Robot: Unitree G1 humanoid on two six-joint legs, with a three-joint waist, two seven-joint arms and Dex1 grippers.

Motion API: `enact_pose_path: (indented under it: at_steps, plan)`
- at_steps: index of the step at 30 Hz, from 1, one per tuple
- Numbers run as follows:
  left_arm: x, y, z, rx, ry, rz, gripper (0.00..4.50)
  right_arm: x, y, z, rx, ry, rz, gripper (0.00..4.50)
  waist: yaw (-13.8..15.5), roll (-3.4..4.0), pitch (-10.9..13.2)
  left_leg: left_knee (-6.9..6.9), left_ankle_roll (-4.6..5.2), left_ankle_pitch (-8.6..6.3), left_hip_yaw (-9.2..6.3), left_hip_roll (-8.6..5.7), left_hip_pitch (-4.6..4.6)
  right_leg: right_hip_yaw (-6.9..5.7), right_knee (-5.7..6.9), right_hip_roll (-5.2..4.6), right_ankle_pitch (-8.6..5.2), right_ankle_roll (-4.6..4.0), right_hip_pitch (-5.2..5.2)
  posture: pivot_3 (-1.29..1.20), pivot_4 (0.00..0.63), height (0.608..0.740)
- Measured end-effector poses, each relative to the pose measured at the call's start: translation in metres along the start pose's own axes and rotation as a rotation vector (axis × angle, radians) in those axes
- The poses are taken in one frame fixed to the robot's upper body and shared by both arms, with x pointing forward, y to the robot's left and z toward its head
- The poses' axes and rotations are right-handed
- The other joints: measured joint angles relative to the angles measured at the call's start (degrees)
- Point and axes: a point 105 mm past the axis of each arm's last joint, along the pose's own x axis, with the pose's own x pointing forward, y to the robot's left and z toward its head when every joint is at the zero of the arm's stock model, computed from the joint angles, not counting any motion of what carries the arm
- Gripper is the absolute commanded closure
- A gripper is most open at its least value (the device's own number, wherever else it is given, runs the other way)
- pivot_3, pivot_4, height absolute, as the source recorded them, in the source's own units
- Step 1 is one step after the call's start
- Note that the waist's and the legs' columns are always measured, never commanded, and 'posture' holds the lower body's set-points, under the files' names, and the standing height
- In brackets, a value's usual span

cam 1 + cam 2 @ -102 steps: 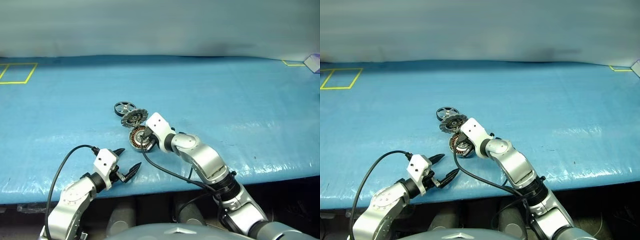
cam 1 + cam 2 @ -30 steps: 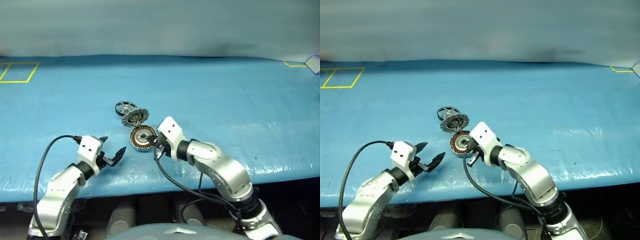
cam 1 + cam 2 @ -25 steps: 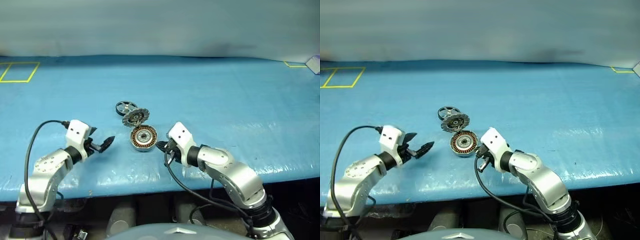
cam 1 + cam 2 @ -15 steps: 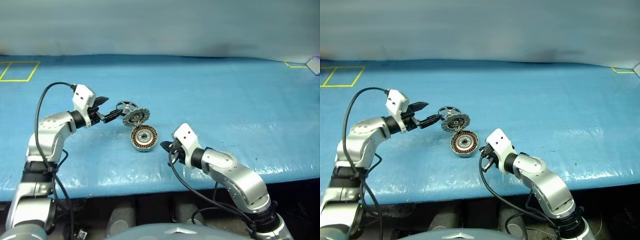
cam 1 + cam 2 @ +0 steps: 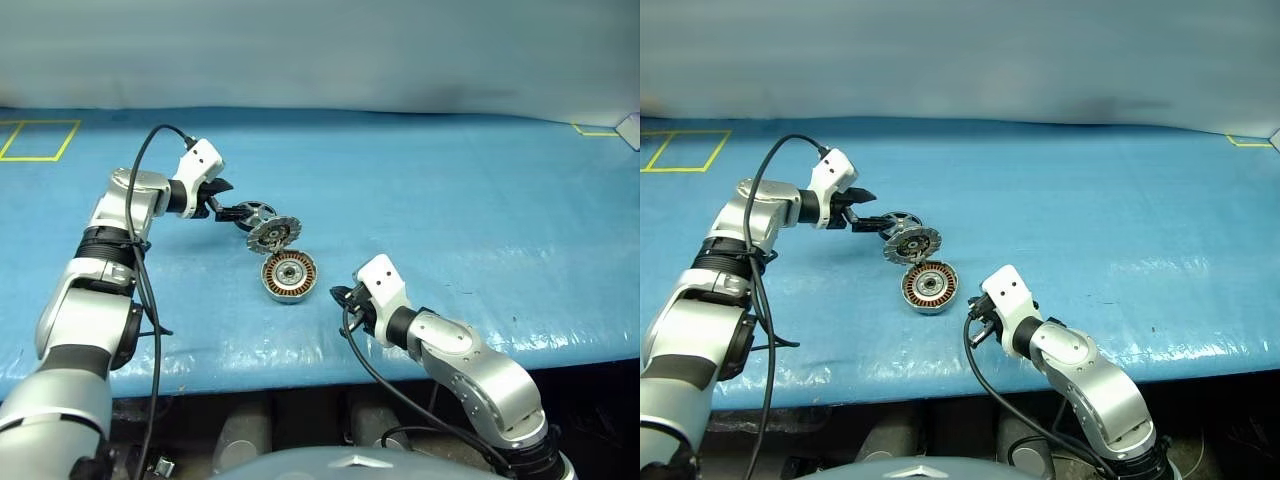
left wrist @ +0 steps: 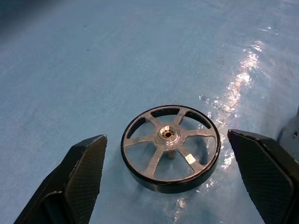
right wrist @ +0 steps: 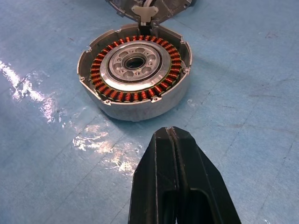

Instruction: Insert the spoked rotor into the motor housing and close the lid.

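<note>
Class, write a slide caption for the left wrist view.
Open left gripper hovers over the spoked rotor lying flat on the blue table.

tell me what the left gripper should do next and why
Probably ease the left gripper down and forward until its open fingers straddle the spoked rotor, then close. The rotor lies flat on the blue table, between the fingertips but not yet touched. The motor housing sits with its lid swung open, ready to receive it.

My bench: blue sheeted table [image 5: 450, 190]. On it: spoked rotor [image 6: 170, 147], motor housing [image 5: 287, 276], hinged lid [image 5: 271, 235] open.
</note>
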Motion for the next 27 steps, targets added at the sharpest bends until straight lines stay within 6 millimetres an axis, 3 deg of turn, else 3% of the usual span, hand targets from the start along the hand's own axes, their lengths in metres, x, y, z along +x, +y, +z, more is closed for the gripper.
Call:
enact_pose_path:
  at_steps: [7,20,22,27]
  plan:
    - [0.015,0.002,-0.005,0.023,0.039,0.040,0.00,0.001,0.000,0.000,0.010,-0.005,-0.015,4.46,-0.07,-0.01,0.00,0.05,0.00,0.00,-0.03,-0.01,-0.15,-0.01,0.08,0.00,0.01,0.01,-0.15,0.00,0.150,0.740]
    - [0.019,0.005,-0.008,0.075,0.047,0.068,0.00,0.002,0.001,0.001,0.011,-0.010,-0.014,4.46,-0.05,-0.01,0.00,0.17,0.01,0.00,-0.04,-0.02,-0.14,-0.01,0.21,-0.01,0.02,0.01,-0.13,0.00,0.150,0.740]
    - [0.018,0.004,-0.008,0.075,0.043,0.058,0.36,0.002,0.001,0.000,0.011,-0.009,-0.013,4.50,-0.06,-0.01,0.00,0.19,0.00,0.00,-0.04,-0.02,-0.13,-0.01,0.26,-0.01,0.01,0.01,-0.13,0.00,0.150,0.740]
    - [0.015,0.006,-0.007,0.070,0.031,0.067,0.36,0.003,0.002,0.000,0.010,-0.008,-0.007,4.50,-0.10,-0.01,0.01,0.29,0.00,0.00,-0.05,-0.03,-0.10,0.00,0.51,-0.01,0.01,0.00,-0.16,0.00,0.150,0.740]
